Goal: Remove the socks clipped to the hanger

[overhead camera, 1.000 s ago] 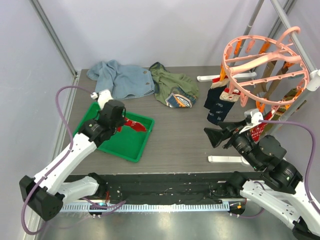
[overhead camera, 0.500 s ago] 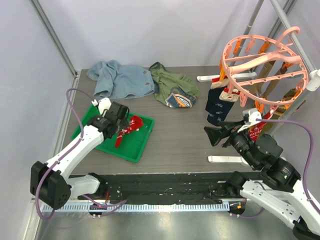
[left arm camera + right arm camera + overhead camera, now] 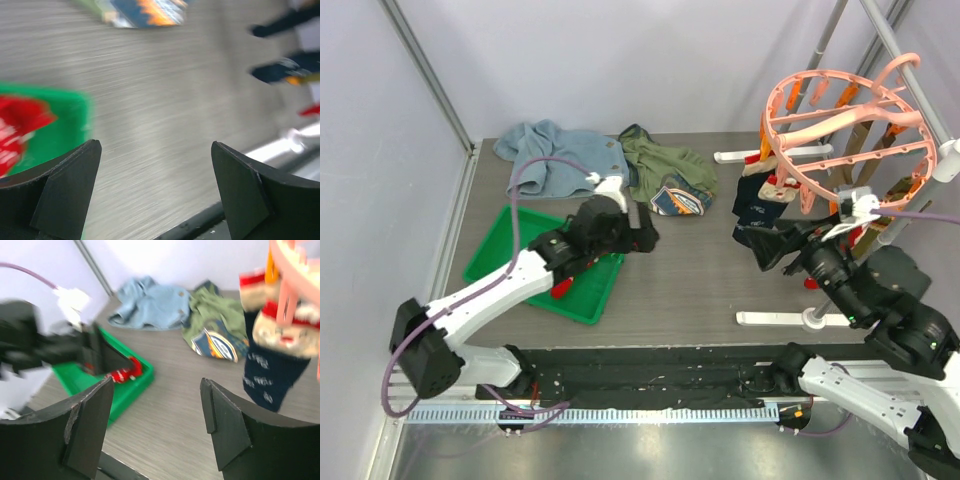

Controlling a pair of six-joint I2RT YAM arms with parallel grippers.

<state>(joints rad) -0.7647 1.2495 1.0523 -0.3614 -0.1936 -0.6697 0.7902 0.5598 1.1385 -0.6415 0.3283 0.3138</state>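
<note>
- Your left gripper [image 3: 154, 150] is spread wide and empty. The red sock [image 3: 20, 127] in the green tray [image 3: 60, 125] is blurry and cut off.
- Your right gripper [image 3: 156, 390] gapes empty too. The navy socks [image 3: 270, 375] hang clipped to the pink hanger [image 3: 300, 262], which is mostly out of frame.

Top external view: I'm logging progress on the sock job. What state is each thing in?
left pincer: open, empty
right pincer: open, empty
red sock: unclipped, lying in green tray
navy sock: clipped to hanger, hanging
red-and-cream sock: clipped to hanger, hanging
hanger: hung up, socks left on it
</note>
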